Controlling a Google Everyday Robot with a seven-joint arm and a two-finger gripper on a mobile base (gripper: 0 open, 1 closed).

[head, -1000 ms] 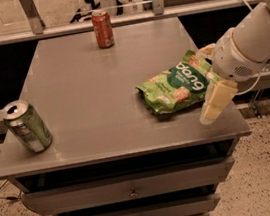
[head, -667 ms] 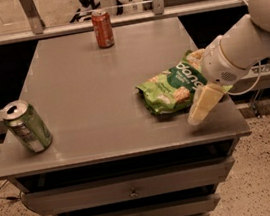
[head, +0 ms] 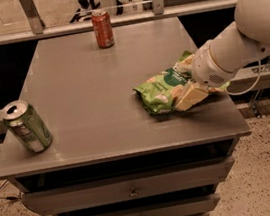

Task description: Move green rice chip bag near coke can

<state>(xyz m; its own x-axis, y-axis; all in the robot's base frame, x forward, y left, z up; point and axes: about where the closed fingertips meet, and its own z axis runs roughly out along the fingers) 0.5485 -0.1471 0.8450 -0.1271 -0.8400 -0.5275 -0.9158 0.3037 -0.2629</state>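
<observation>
1. Green-and-silver can (head: 26, 127), front left of grey surface (head: 86, 87): ignore.
2. Crinkly bright green rice chip bag (head: 160, 92) at right edge, pale jaws upon it; clamped or not, cannot tell.
3. Grasping stage; next, lift and carry beside far upright orange-red coke can (head: 102, 29).

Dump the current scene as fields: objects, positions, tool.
table: grey, drawers below
bag: lying crumpled on the table's right side
coke can: upright, far edge, about centre
green can: front left corner
tool: low at the bag's front right edge, arm coming in from the right
bag vs coke can: far apart, move not yet done
</observation>
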